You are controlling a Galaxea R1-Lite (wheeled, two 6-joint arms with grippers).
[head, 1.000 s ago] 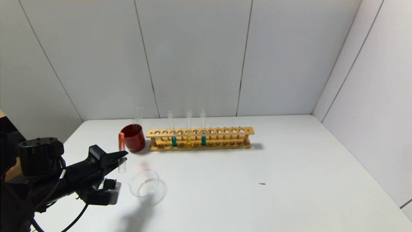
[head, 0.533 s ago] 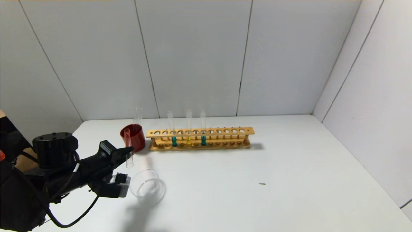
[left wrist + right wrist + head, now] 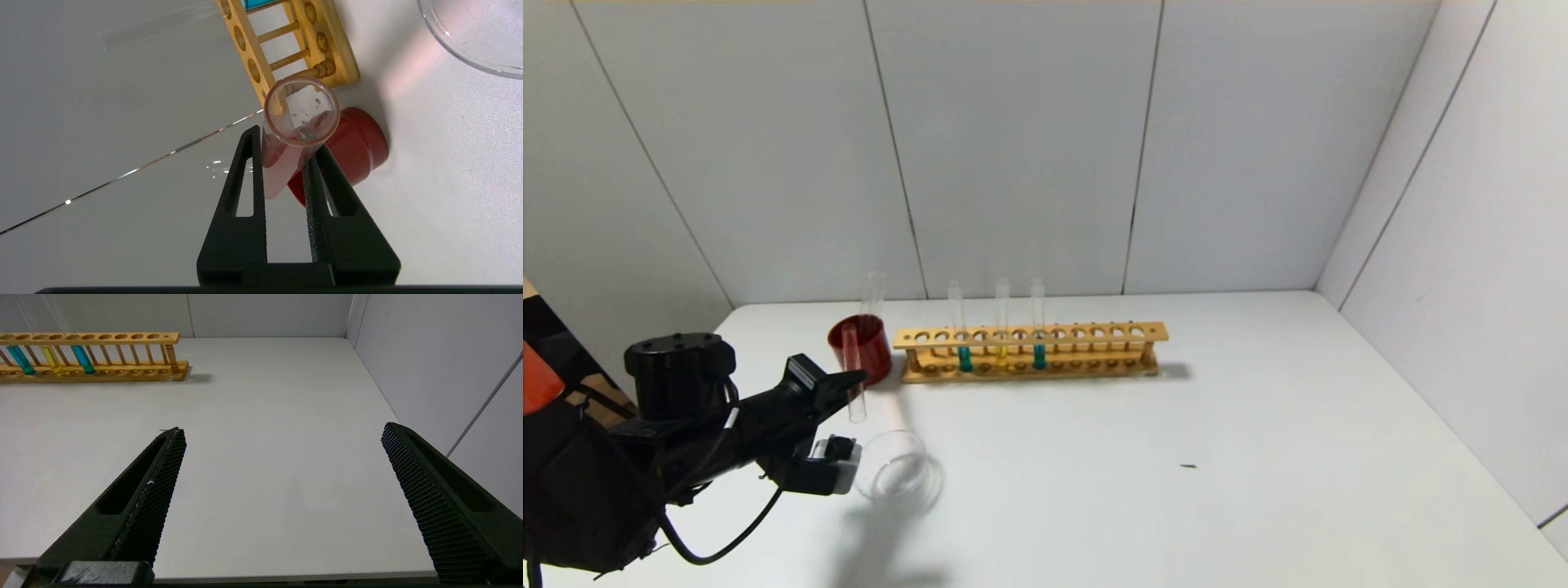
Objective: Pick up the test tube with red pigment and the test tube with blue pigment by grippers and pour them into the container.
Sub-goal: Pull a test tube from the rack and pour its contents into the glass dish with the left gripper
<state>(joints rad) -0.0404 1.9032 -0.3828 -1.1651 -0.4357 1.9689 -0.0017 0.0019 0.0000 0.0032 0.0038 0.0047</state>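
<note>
Glass test tube with red pigment [image 3: 853,384] — clamped in left gripper [image 3: 854,378] fingers.
Held near the counter's [image 3: 1258,457] left edge, beside the container [image 3: 897,475] — mouth down, apparently pouring. Right gripper [image 3: 282,465]: parked, fingers spread.

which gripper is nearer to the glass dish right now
Left. The left gripper holds the test tube with red pigment just beside the container, on its near side. The right gripper is open, far off over bare table; the head view does not show it.
</note>
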